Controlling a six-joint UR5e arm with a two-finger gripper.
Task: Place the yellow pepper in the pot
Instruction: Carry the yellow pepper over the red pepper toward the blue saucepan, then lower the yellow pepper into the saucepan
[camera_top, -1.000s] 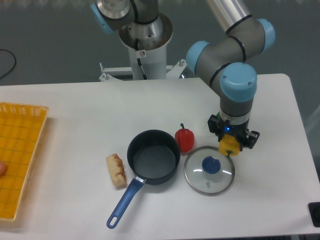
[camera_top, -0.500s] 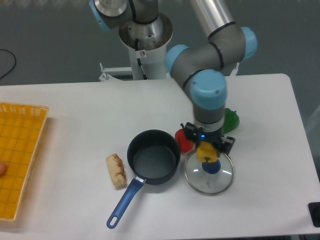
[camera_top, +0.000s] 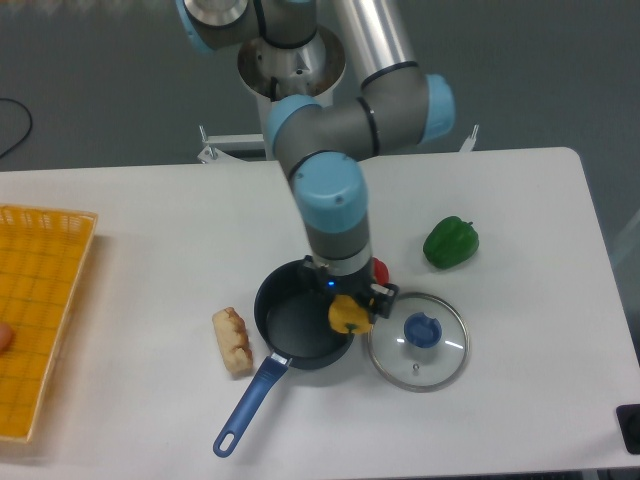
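Now tool (camera_top: 349, 306) clamped on yellow pepper (camera_top: 349, 314), held over right rim of navy pot (camera_top: 298, 322), glass lid (camera_top: 418, 340) just right, green pepper (camera_top: 451, 242) farther back on white counter (camera_top: 150, 230).

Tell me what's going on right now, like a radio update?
Claw shut on the yellow pepper, over the pot's right rim. Pot empty, pepper not released. Red pepper and glass lid sit close by, neither blocking.

The arm hides most of the red pepper (camera_top: 379, 270) behind the pot (camera_top: 300, 325); the gripper's (camera_top: 349, 312) fingers can be made out; far left of the pot, the yellow basket (camera_top: 40, 320) is cut off.
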